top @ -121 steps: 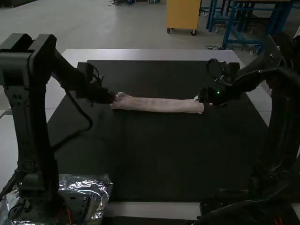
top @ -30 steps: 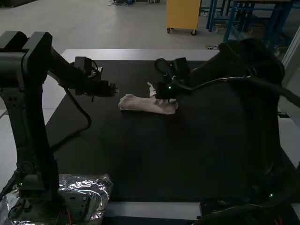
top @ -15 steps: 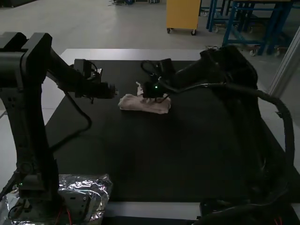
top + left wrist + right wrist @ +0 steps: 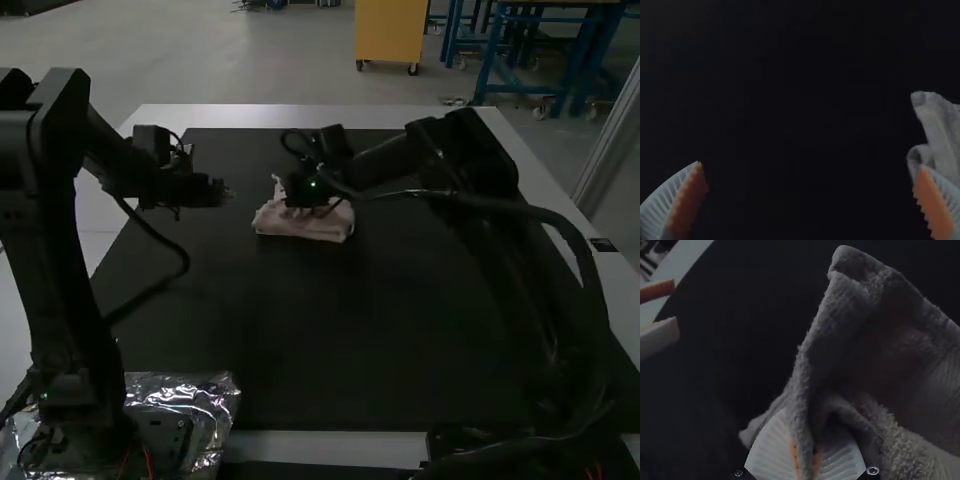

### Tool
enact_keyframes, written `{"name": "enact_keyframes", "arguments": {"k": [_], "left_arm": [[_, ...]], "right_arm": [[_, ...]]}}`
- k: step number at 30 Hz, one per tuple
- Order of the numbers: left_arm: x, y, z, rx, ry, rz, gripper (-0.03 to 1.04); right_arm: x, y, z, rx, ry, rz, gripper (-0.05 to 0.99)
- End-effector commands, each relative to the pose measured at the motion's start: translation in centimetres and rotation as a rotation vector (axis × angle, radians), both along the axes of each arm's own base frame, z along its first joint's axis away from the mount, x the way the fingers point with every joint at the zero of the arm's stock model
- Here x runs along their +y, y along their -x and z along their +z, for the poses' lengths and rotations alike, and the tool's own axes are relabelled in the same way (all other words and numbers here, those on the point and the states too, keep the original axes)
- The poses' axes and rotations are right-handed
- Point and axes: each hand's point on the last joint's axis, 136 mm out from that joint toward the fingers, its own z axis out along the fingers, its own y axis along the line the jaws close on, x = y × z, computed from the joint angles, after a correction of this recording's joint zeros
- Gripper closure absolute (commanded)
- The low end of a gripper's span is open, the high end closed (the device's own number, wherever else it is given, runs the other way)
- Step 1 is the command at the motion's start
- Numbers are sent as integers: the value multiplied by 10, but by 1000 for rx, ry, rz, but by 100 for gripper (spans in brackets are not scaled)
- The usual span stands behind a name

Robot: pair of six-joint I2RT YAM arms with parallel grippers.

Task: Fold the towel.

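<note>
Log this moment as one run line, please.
White-ribbed right gripper: pinching pinkish terry towel | white-ribbed left gripper: open, empty | towel: bunched on black mat

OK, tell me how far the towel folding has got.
Done: the towel is a short bundle on the dark mat. In hand: the right gripper pinches a raised part; the left gripper hangs open. Left, probably: lay that part down and let go.

Your station: robotics lab or workshop, indicated by 2 black arms, exposed cables, table, dark mat.
</note>
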Motion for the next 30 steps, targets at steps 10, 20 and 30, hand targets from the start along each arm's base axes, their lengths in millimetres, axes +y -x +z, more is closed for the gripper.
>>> {"name": "enact_keyframes", "arguments": {"k": [10, 20, 30], "left_arm": [[-4, -3, 25, -64, -26, -13, 4], [-33, -4, 38, -87, -22, -46, 4], [-54, -3, 45, -98, -4, -66, 4]], "right_arm": [[20, 7, 57, -48, -71, 52, 22], [-10, 10, 118, -78, -140, 68, 96], [-49, -8, 89, -77, -133, -4, 96]]}}
